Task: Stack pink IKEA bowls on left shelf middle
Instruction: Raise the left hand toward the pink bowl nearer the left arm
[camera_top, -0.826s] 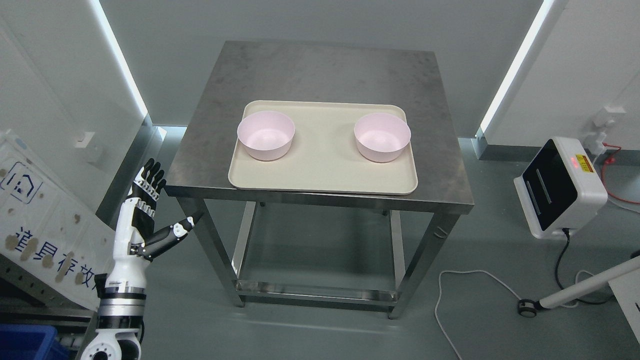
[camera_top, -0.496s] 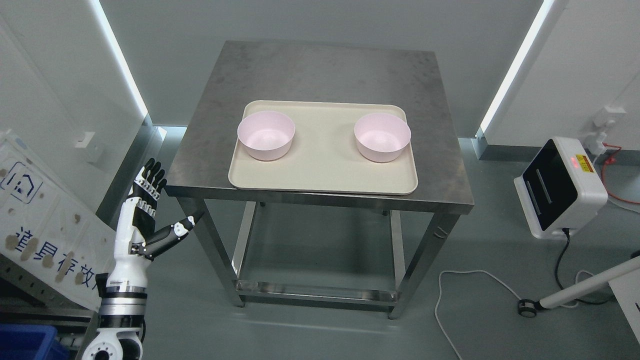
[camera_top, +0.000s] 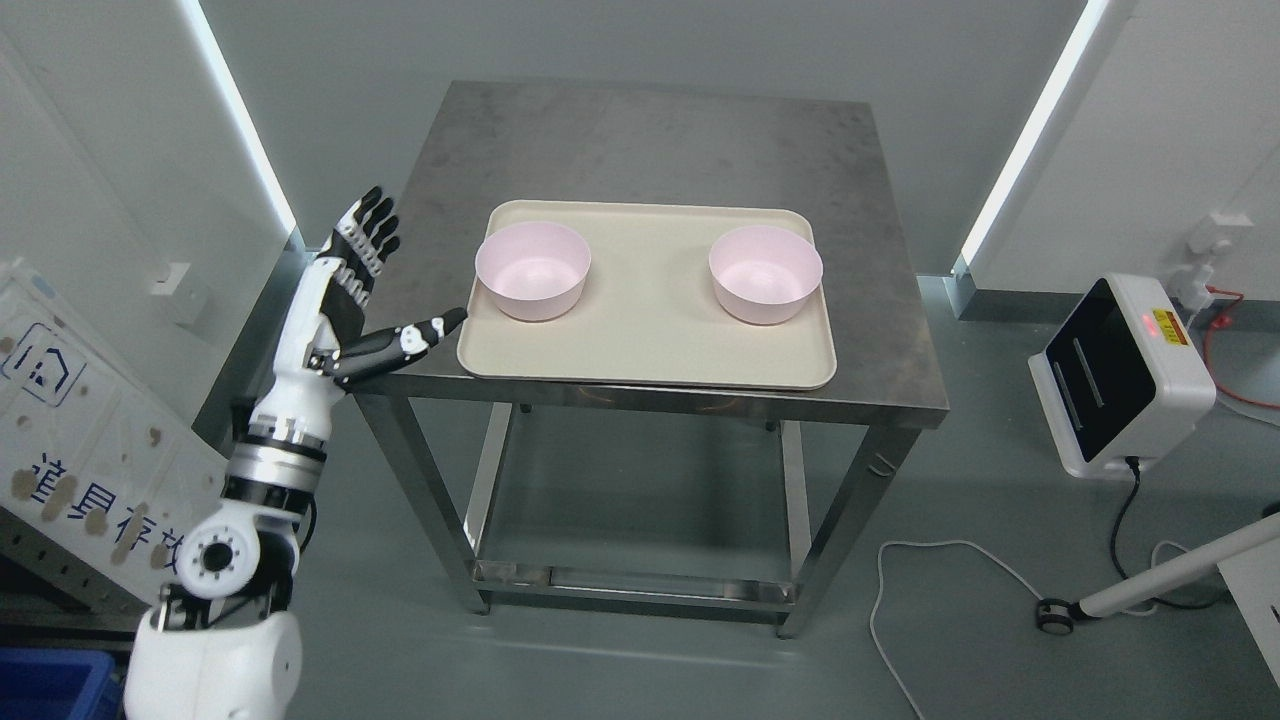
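**Left hand open beside the table, both pink bowls sitting apart on the tray**

I am looking down on a steel table (camera_top: 640, 150) filling the middle of the frame, its lower shelf showing between the legs toward the bottom; a beige tray (camera_top: 645, 340) is lying on the near half of the tabletop; the left arm (camera_top: 270, 450) is coming in from the lower left corner, its white forearm slanting up toward the table's left edge; a white box with a dark screen (camera_top: 1115, 375) is standing on the floor at the right edge, a cable trailing from it.

The left pink bowl (camera_top: 532, 270) is sitting upright in the tray's upper left part; the right pink bowl (camera_top: 765, 273) is sitting upright in its upper right part; the two are well apart, neither stacked on the other.

The left hand (camera_top: 350, 300) is hanging at the left of the frame over the table's left edge, fingers (camera_top: 368, 228) straight and spread, pointing toward the top of the frame, thumb sticking out toward the tray's near left corner; it is gripping nothing and touching neither bowl; I am seeing nothing of the right arm.
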